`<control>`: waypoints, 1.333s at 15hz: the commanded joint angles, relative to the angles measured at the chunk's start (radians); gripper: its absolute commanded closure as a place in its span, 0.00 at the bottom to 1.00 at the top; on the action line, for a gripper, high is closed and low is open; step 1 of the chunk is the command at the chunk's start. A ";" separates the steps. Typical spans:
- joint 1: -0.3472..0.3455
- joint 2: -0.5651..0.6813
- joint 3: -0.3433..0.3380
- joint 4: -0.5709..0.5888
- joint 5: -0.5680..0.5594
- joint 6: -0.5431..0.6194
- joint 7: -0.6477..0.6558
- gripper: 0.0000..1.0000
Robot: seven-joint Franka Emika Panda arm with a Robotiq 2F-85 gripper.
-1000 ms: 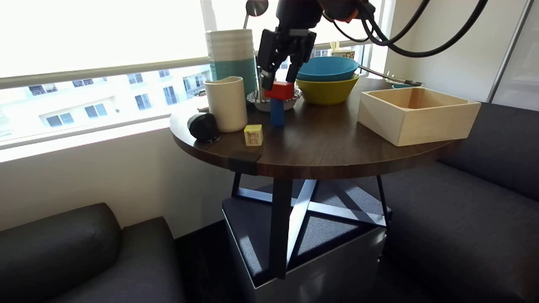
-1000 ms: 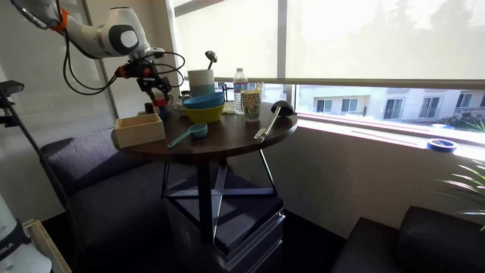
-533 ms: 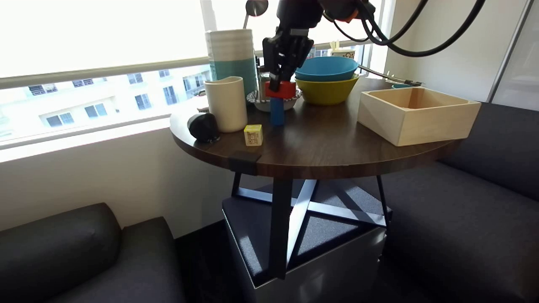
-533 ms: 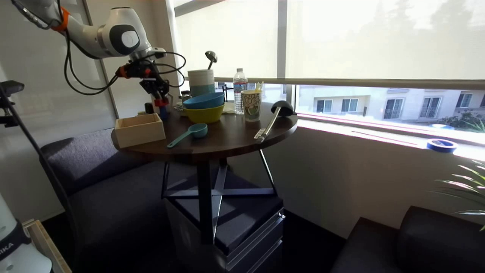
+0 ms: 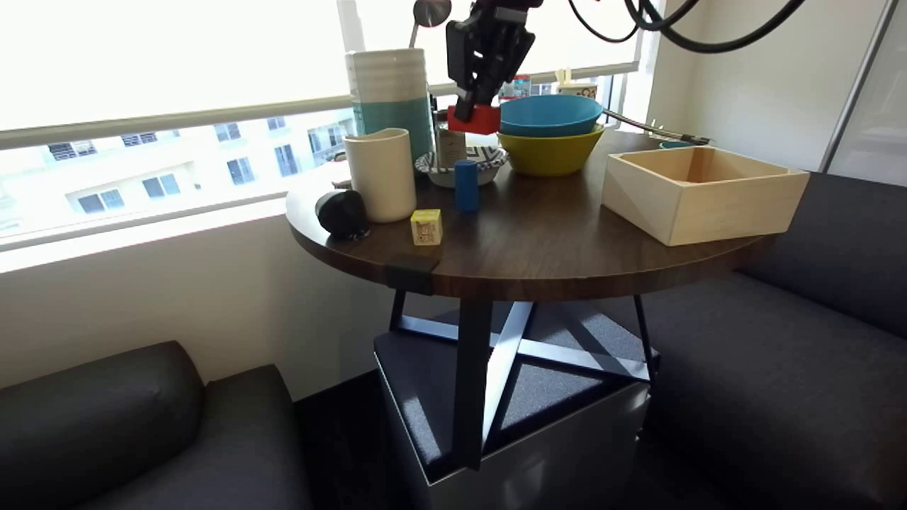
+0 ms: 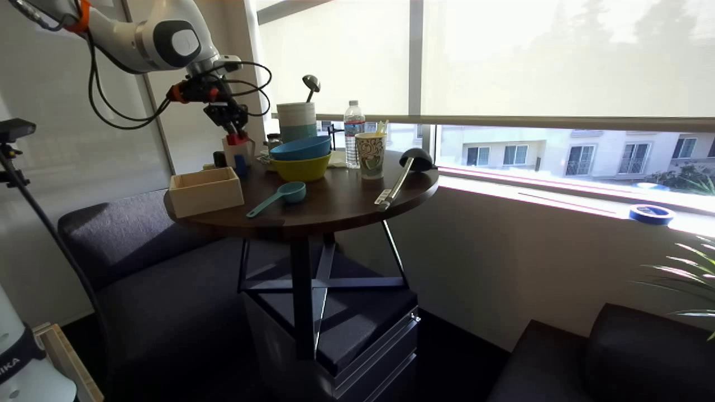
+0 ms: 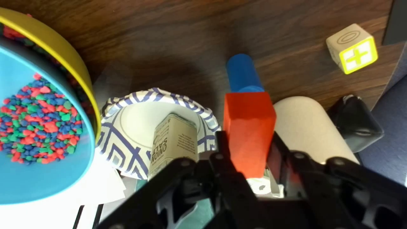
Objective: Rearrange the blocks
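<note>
The red block (image 5: pixel 482 120) is hanging clear above the blue block (image 5: pixel 467 187). The gripper (image 7: pixel 249 140) is pinching the red block. The blue block is standing upright on the table (image 5: pixel 553 241). The cube (image 5: pixel 426 228) is resting near it, the box (image 5: pixel 737 209) well apart from it.

blue bowl (image 5: pixel 551 119) tilted inside yellow bowl (image 5: pixel 551 157) | wooden box (image 5: pixel 737 207) on round table (image 5: pixel 560 244) | water bottle (image 6: pixel 352 125) near paper cup (image 6: pixel 371 157)

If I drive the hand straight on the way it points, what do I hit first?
Probably the blue block, struck by the red block in the hand. The hand is tilted and depth unclear, so it might just miss.
</note>
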 commanded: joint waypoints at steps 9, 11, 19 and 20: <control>0.023 -0.129 -0.011 -0.149 0.135 -0.190 -0.089 0.67; 0.024 -0.130 -0.011 -0.168 0.135 -0.190 -0.089 0.67; 0.056 -0.078 -0.009 -0.177 0.214 -0.132 -0.142 0.92; 0.056 -0.068 -0.007 -0.176 0.211 -0.127 -0.140 0.92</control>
